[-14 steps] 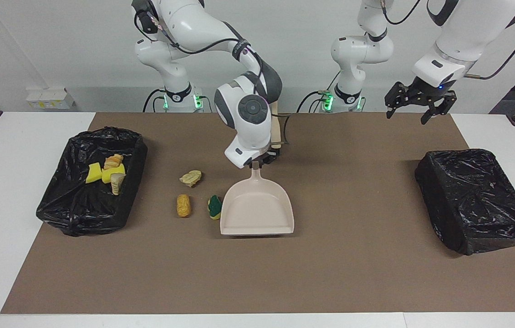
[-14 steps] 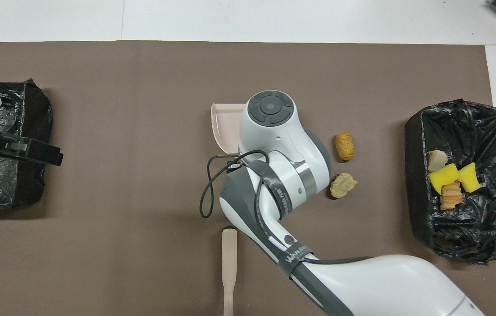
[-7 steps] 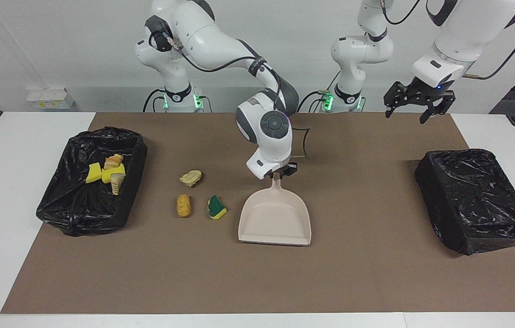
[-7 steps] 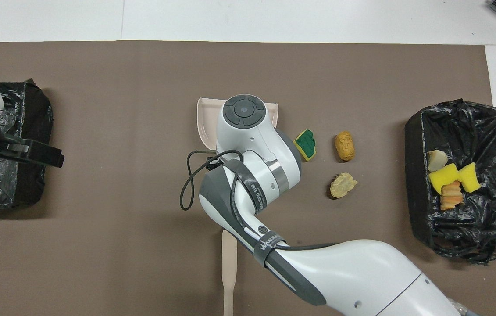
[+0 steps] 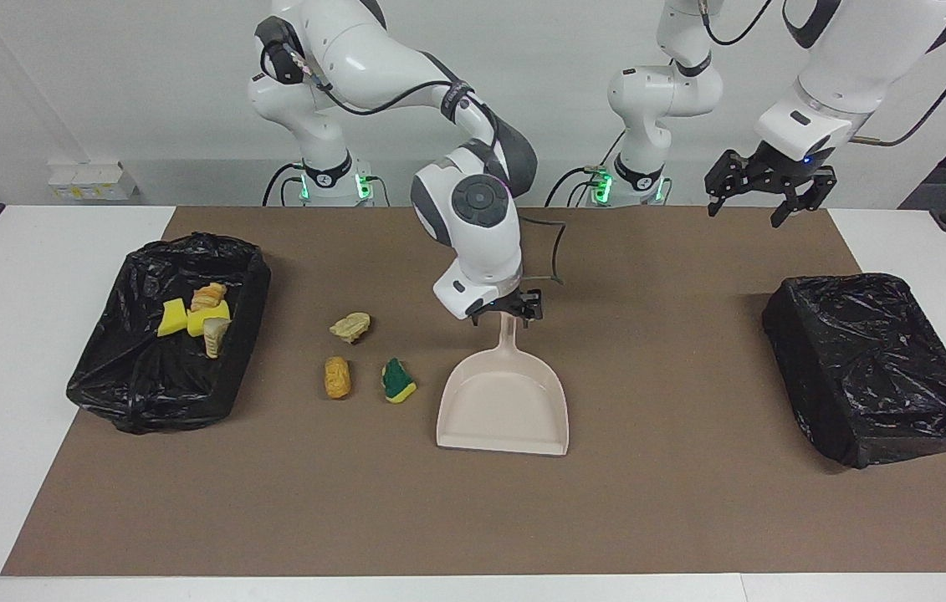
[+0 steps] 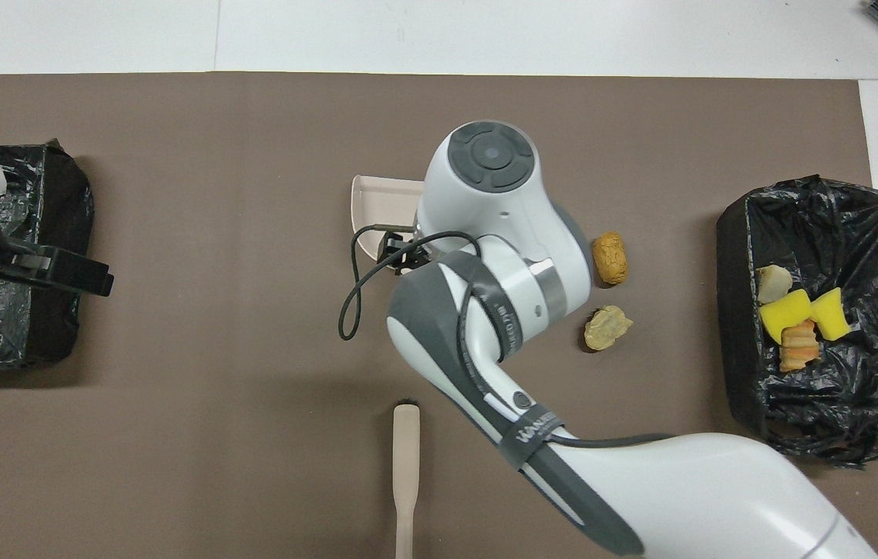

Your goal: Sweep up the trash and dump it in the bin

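The dustpan (image 5: pixel 503 407) lies flat on the surface just under the right gripper (image 5: pixel 508 311), whose released jaws are above its handle, mouth ready for sweeping. Three trash pieces (image 5: pixel 364 355) wait beside it (four sit in the bin (image 5: pixel 138 393)). The left gripper (image 5: pixel 769 191) waits, jaws spread.

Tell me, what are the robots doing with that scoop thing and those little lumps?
They are cleaning up trash. The right gripper is above the handle of the beige dustpan, which sits flat on the brown mat. Three pieces wait on the mat beside it: a green-and-yellow sponge, an orange-brown lump and a pale tan lump. Four pieces already lie in the black-lined bin. The left gripper waits open in the air.
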